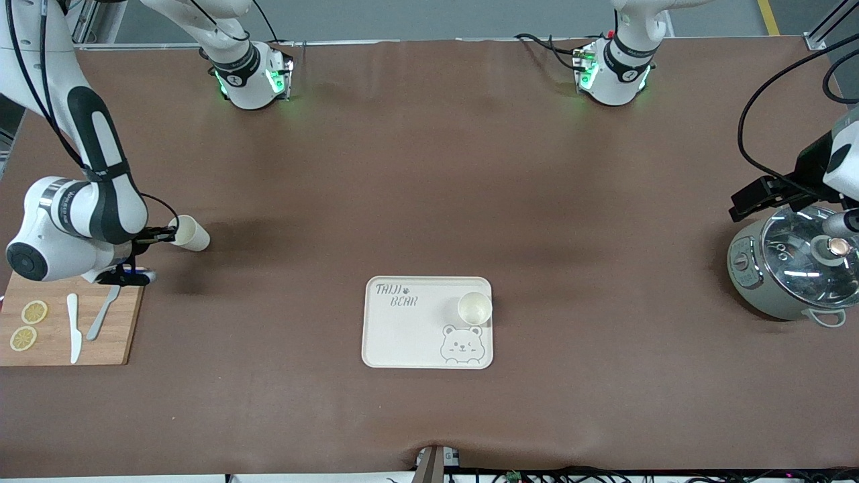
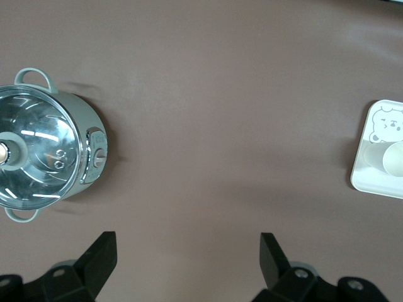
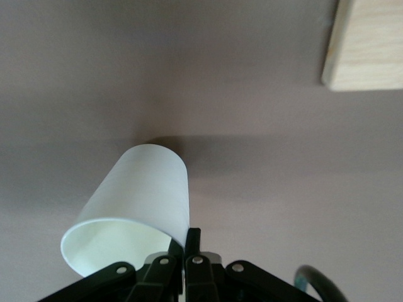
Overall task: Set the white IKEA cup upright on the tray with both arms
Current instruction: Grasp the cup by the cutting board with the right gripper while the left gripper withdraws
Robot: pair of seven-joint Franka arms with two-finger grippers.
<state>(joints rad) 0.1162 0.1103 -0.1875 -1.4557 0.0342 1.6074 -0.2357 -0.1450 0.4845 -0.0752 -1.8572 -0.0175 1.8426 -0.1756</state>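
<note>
Here, smooth tapered white cup (image 3: 135,201) in right pincer (image 3: 189,248).

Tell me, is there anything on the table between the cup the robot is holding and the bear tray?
No. The right gripper holds a white cup by its rim, and only bare table lies between it and the tray. One cup already stands there.

Two white cups (image 1: 190,233) (image 1: 474,308), one tray (image 1: 402,335), one cutting board (image 1: 114,335), two lemon slices (image 1: 34,312) (image 1: 23,338), two knives (image 1: 73,327) (image 1: 102,312), one lidded pot (image 1: 792,272), four arms (image 1: 74,215) (image 1: 832,168).
</note>
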